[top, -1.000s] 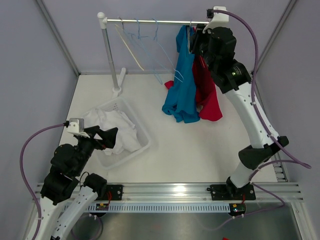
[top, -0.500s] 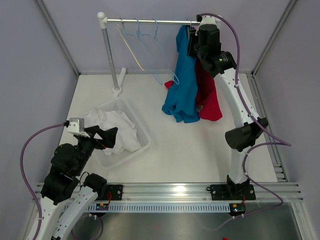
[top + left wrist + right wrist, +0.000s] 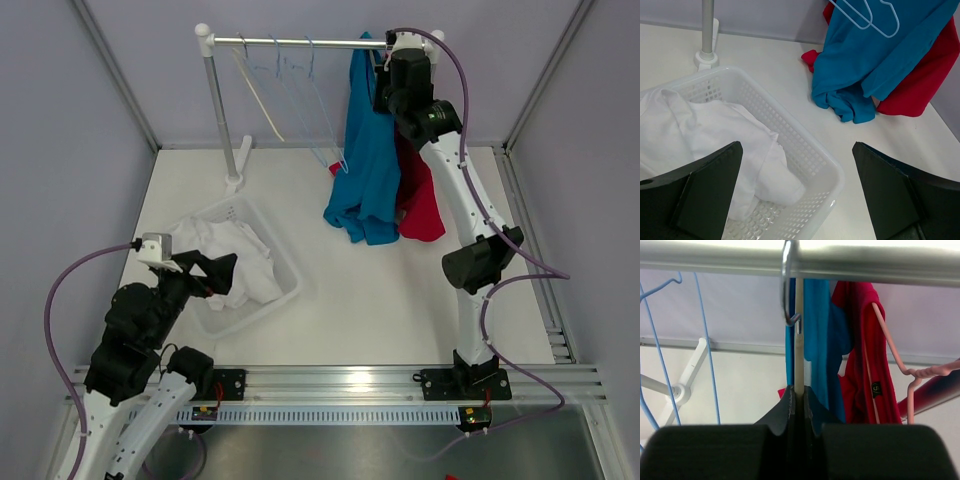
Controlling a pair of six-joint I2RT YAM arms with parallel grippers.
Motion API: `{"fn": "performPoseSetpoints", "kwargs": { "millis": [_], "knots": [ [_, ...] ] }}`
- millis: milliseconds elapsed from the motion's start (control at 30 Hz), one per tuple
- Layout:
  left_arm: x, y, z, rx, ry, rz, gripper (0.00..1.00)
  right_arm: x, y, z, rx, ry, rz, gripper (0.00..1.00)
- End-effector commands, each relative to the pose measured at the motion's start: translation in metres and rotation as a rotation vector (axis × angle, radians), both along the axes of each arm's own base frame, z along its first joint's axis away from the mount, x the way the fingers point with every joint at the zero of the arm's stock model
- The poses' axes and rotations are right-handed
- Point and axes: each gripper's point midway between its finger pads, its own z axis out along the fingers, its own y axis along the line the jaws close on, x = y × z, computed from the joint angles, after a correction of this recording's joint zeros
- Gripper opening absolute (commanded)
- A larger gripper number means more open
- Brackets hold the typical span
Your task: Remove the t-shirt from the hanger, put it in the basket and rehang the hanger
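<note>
A blue t-shirt (image 3: 365, 170) hangs on a cream hanger (image 3: 799, 355) whose metal hook (image 3: 786, 285) sits over the rail (image 3: 300, 43). My right gripper (image 3: 384, 82) is up at the rail, shut on the hanger's neck just below the hook; it also shows in the right wrist view (image 3: 800, 392). A red t-shirt (image 3: 420, 205) hangs behind it on a pink hanger (image 3: 895, 355). My left gripper (image 3: 215, 272) is open and empty, held above the white basket (image 3: 285, 262). The blue shirt's hem (image 3: 850, 107) lies bunched on the table.
The basket (image 3: 830, 170) holds white clothes (image 3: 700, 130). Several empty light-blue hangers (image 3: 290, 90) hang on the rail left of the blue shirt. The rack's post (image 3: 222, 110) stands at the back left. Grey walls close in the table.
My right arm has moved down at the rail, and the blue t-shirt hangs in much the same place. The left arm has not moved.
</note>
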Motion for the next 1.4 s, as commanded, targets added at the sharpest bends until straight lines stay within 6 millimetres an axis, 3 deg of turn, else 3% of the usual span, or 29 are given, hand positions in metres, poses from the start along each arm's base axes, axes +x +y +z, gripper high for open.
{"fn": "performPoseSetpoints", "kwargs": {
  "millis": [0, 67, 167, 200, 267, 300, 367, 400, 433, 467, 500, 567, 600, 667, 700, 767, 800, 867, 1000, 1033, 1067, 1133, 1167, 1200, 1233, 1267, 1333, 1367],
  "knots": [
    [0.003, -0.005, 0.011, 0.000, -0.038, -0.027, 0.99, -0.005, 0.001, 0.044, 0.033, -0.125, 0.044, 0.02],
    [0.004, -0.005, 0.011, 0.000, -0.036, -0.024, 0.99, -0.015, 0.002, 0.072, 0.064, -0.197, 0.069, 0.00],
    [0.004, -0.005, 0.011, -0.004, -0.035, -0.025, 0.99, -0.027, -0.002, 0.096, 0.081, -0.255, 0.076, 0.00],
    [0.004, -0.006, 0.011, -0.008, -0.035, -0.030, 0.99, -0.028, -0.003, 0.094, 0.078, -0.253, 0.074, 0.00],
    [0.005, -0.008, 0.012, -0.014, -0.033, -0.036, 0.99, -0.039, -0.008, 0.109, 0.090, -0.289, 0.076, 0.00],
    [0.007, -0.008, 0.011, -0.029, -0.023, -0.027, 0.99, -0.039, -0.007, 0.097, 0.083, -0.268, 0.077, 0.00],
    [0.008, -0.010, 0.012, -0.042, -0.017, -0.029, 0.99, -0.052, -0.009, 0.111, 0.104, -0.308, 0.093, 0.00],
    [0.008, -0.013, 0.014, -0.053, -0.014, -0.043, 0.99, -0.051, -0.007, 0.097, 0.098, -0.280, 0.102, 0.00],
    [0.008, -0.016, 0.016, -0.060, -0.013, -0.054, 0.99, -0.060, -0.008, 0.104, 0.111, -0.293, 0.114, 0.00],
    [0.008, -0.018, 0.018, -0.063, -0.010, -0.065, 0.99, -0.063, -0.009, 0.103, 0.117, -0.292, 0.115, 0.00],
    [0.008, -0.026, 0.022, -0.073, -0.003, -0.103, 0.99, -0.063, -0.008, 0.088, 0.112, -0.262, 0.117, 0.00],
    [0.008, -0.034, 0.029, -0.093, -0.006, -0.141, 0.99, -0.074, -0.011, 0.090, 0.125, -0.267, 0.121, 0.00],
    [0.009, -0.043, 0.031, -0.117, 0.012, -0.180, 0.99, -0.074, -0.011, 0.071, 0.117, -0.228, 0.121, 0.00],
    [0.009, -0.055, 0.049, -0.160, -0.020, -0.241, 0.99, -0.090, -0.014, 0.077, 0.149, -0.246, 0.131, 0.00],
    [0.006, -0.066, 0.054, -0.197, -0.011, -0.300, 0.99, -0.092, -0.014, 0.057, 0.145, -0.210, 0.133, 0.00],
    [0.011, -0.080, 0.067, -0.237, -0.014, -0.357, 0.98, -0.113, -0.016, 0.064, 0.178, -0.219, 0.158, 0.00],
    [0.009, -0.088, 0.070, -0.275, 0.010, -0.395, 0.97, -0.116, -0.016, 0.042, 0.173, -0.174, 0.161, 0.00],
    [0.015, -0.099, 0.082, -0.316, 0.009, -0.436, 0.92, -0.137, -0.021, 0.047, 0.210, -0.190, 0.172, 0.00],
    [0.019, -0.126, 0.103, -0.384, 0.005, -0.497, 0.87, -0.176, -0.031, 0.019, 0.247, -0.158, 0.177, 0.00],
    [0.011, -0.142, 0.107, -0.384, 0.011, -0.550, 0.87, -0.183, -0.032, 0.015, 0.257, -0.152, 0.177, 0.00],
    [0.021, -0.152, 0.110, -0.374, 0.018, -0.531, 0.86, -0.190, -0.033, -0.006, 0.265, -0.110, 0.173, 0.00],
    [0.009, -0.182, 0.115, -0.363, 0.022, -0.596, 0.86, -0.216, -0.033, -0.004, 0.301, -0.124, 0.192, 0.00],
    [0.018, -0.194, 0.116, -0.355, 0.028, -0.576, 0.86, -0.224, -0.034, -0.023, 0.294, -0.094, 0.188, 0.00],
    [0.015, -0.204, 0.119, -0.360, 0.031, -0.597, 0.85, -0.240, -0.038, -0.016, 0.311, -0.123, 0.194, 0.00],
    [0.008, -0.218, 0.122, -0.369, 0.028, -0.637, 0.84, -0.248, -0.038, -0.022, 0.318, -0.112, 0.192, 0.00],
    [0.014, -0.231, 0.120, -0.377, 0.038, -0.629, 0.84, -0.260, -0.032, -0.038, 0.314, -0.087, 0.212, 0.00],
    [0.010, -0.249, 0.131, -0.403, 0.013, -0.656, 0.82, -0.284, -0.034, -0.033, 0.364, -0.118, 0.243, 0.00],
    [0.012, -0.256, 0.132, -0.408, 0.015, -0.655, 0.81, -0.294, -0.029, -0.048, 0.370, -0.092, 0.269, 0.00]
  ]
}}
